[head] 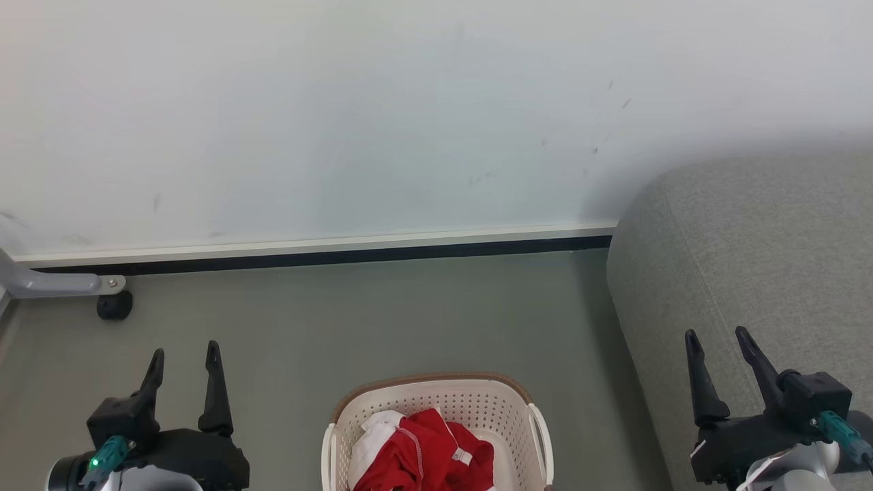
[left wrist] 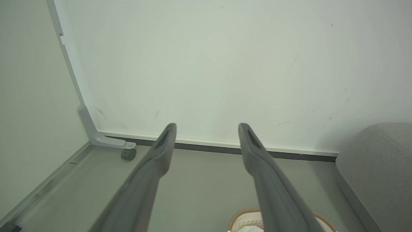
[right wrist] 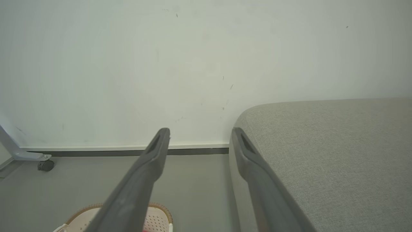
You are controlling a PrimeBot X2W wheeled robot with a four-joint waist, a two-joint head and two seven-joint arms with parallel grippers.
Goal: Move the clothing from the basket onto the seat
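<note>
The clothing (head: 423, 453), a red heap with white trim, lies in the basket (head: 477, 402). The basket stands on the floor (head: 409, 307) between the 2 arms, just left of the seat (head: 757, 259). The left gripper (head: 185, 348) hangs released and empty over bare floor, well apart from the basket. The right gripper (head: 717, 333) is likewise spread wide with nothing in it, in front of the seat's side. No garment is on the seat yet.

I judge 3 risks from here:
- The light basket may slide or tip if a finger catches its perforated wall or rim.
- A pinch on 1 loose fold may drag the whole heap, or drop a piece on the floor.
- The right arm, close to the cushion, may brush it while swinging in.
</note>
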